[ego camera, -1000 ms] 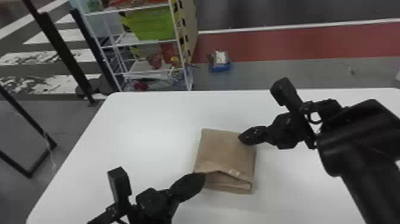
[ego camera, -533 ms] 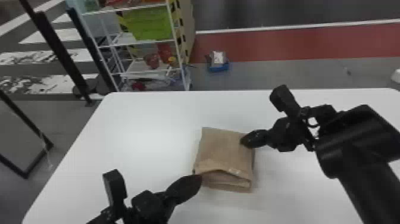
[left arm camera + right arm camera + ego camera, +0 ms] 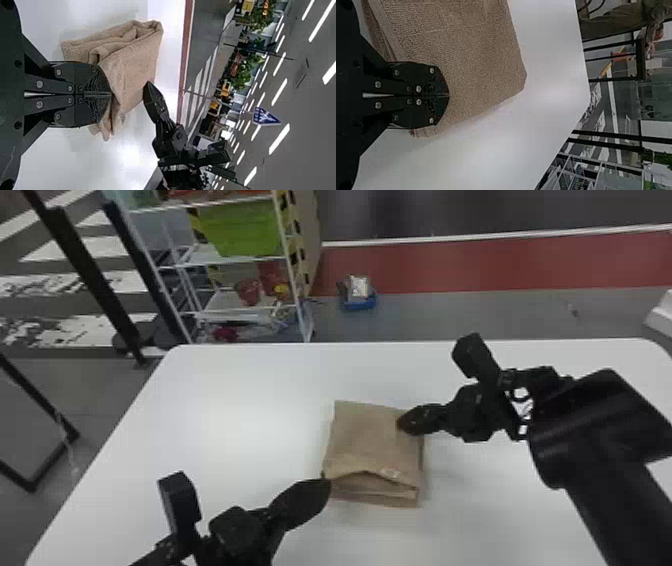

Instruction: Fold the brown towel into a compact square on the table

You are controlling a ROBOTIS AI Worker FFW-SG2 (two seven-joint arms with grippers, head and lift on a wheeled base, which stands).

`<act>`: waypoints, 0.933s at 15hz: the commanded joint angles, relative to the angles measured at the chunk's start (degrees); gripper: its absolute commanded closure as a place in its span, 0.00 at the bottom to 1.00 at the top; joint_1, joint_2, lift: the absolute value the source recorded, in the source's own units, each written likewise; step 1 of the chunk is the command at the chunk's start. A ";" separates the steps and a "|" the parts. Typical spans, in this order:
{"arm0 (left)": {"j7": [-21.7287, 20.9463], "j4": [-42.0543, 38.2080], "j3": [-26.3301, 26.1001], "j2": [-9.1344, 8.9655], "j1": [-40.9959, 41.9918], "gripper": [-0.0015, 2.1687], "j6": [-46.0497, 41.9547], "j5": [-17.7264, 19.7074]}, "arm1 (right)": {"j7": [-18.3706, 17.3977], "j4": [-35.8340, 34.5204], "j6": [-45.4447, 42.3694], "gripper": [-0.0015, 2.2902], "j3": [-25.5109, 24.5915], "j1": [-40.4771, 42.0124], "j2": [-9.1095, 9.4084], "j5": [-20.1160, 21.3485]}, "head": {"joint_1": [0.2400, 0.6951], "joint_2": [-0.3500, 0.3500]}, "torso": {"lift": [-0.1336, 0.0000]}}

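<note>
1. Brown towel [image 3: 372, 440], folded, lies on your worktop [image 3: 225, 405] at 12 o'clock.
2. Left hand [image 3: 327, 484]: closed, at its 8 o'clock corner.
3. Right hand [image 3: 401, 424]: closed, over its 2 o'clock side; you can't tell if either grips cloth.

R pincer [image 3: 404, 424], tips together, over brn towel [image 3: 474, 51] on wht tbl [image 3: 486, 154]

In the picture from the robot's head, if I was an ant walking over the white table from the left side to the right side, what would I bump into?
Left claw → brown towel → right claw, with its tip over the towel's right side.
</note>
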 commanded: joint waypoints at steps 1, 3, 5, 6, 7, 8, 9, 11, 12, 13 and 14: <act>0.00 -0.88 1.89 -0.20 0.12 0.89 0.17 1.31 | -0.10 2.64 -2.73 0.88 1.22 -1.05 0.32 -0.12 | 1.00 0.75 | 0.07; 0.18 -1.23 3.64 -0.38 0.03 0.89 0.17 3.16 | -0.27 3.17 -4.67 0.88 1.66 -0.96 0.32 -0.39 | 1.00 0.79 | 0.07; 0.18 -1.58 4.96 -0.38 -0.05 0.89 0.17 4.21 | 0.34 1.23 -3.44 0.88 1.75 -0.17 0.32 -1.09 | 1.00 0.82 | 0.07; 0.09 -1.84 5.40 -0.38 -0.05 0.89 0.17 4.48 | 0.25 -0.26 -1.33 0.88 2.37 0.01 0.32 -0.65 | 1.00 0.83 | 0.07; 0.09 -1.93 5.49 -0.47 -0.14 0.89 0.17 4.74 | 0.25 -2.63 -1.15 0.87 2.10 1.50 0.32 -1.09 | 1.00 0.84 | 0.07; 0.00 -2.28 5.67 -0.38 -0.05 0.89 0.17 5.01 | 0.34 -5.53 -0.10 0.81 1.66 2.73 0.32 -1.18 | 1.00 0.85 | 0.07; 0.00 -2.37 5.93 -0.38 -0.05 0.89 0.17 5.27 | 0.96 -7.99 1.48 0.74 0.78 3.43 0.32 -1.09 | 1.00 0.86 | 0.07; -0.18 -2.55 6.37 -0.38 -0.32 0.89 0.17 5.88 | 1.84 -15.73 4.30 0.08 -2.12 6.33 0.32 -2.32 | 1.00 0.86 | 0.07; 0.18 -2.72 6.37 -0.38 -0.49 0.89 -0.01 5.97 | 2.36 -20.30 6.41 0.00 -3.43 7.92 0.32 -3.29 | 1.00 0.86 | 0.07; 1.14 -3.25 6.10 -0.47 -0.67 0.89 -0.19 6.06 | 2.01 -25.48 8.52 0.00 -4.84 10.11 0.26 -4.17 | 1.00 0.85 | 0.07; 3.25 -3.78 5.58 -0.47 -0.93 0.89 -0.54 6.15 | -1.15 -31.29 12.21 0.01 -5.81 12.66 0.26 -3.73 | 1.00 0.83 | 0.07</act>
